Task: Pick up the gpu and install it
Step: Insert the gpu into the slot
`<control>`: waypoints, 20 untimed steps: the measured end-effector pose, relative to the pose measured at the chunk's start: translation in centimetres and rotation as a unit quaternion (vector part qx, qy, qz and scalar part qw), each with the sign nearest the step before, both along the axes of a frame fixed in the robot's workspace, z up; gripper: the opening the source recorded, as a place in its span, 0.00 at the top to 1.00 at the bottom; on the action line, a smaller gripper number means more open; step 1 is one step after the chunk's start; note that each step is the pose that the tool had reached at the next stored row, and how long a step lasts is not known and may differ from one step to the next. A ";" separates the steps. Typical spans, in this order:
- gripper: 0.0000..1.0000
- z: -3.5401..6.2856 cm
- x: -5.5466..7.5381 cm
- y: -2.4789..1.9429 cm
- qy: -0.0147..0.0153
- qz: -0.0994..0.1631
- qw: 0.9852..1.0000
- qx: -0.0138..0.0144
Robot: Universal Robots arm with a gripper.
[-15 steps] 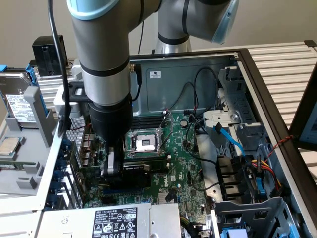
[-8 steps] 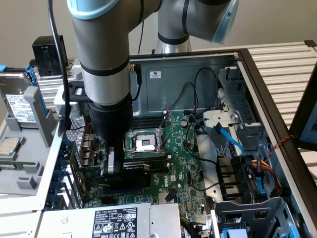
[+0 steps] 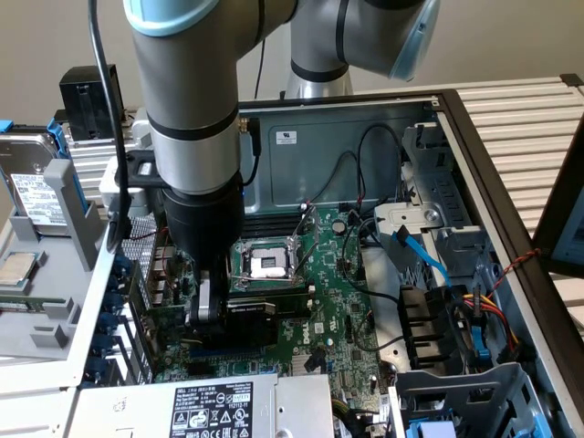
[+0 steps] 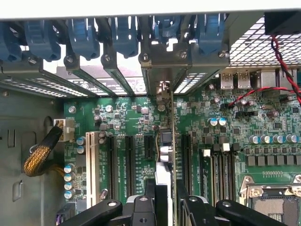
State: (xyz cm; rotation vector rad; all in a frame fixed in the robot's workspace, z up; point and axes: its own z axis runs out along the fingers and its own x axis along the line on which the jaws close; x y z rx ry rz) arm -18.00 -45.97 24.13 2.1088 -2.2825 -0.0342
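your arm [image 3: 193, 137] reaches straight down into the open computer case [image 3: 474, 155] lying on the desk; its jaws are clamped on the gpu [image 3: 251, 306], gripping the card's upper edge so that it stands on edge over the motherboard [image 3: 338, 310]; in the exterior view the card sits low in the case, just below the bare cpu socket [image 3: 270, 262] and toward the exterior view's left, with its black fan block facing away from that socket; in the wrist view you see the gpu [image 4: 166, 150] edge-on as a thin strip running from between the gripper [image 4: 162, 200] fingers [image 4: 141, 209] toward the case's rear wall, its silver end bracket [image 4: 163, 92] reaching up to the row of blue slot clips [image 4: 122, 35]; the card lies in line with the expansion slots [image 4: 128, 160], between a short black slot and the next long one, but whether its bottom edge is seated in a slot you cannot tell; a braided cable [image 4: 41, 153] loops beside the board's edge; outside the case, at the exterior view's left, a hard drive [image 3: 36, 196] and a loose processor [image 3: 18, 266] rest on a grey tray [image 3: 55, 319].
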 end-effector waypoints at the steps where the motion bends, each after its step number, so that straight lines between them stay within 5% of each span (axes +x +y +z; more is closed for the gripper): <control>1: 0.72 -0.01 0.0 0.00 0.000 0.000 1.000 0.000; 20: 0.72 -0.15 0.0 0.01 0.000 0.000 1.000 -0.002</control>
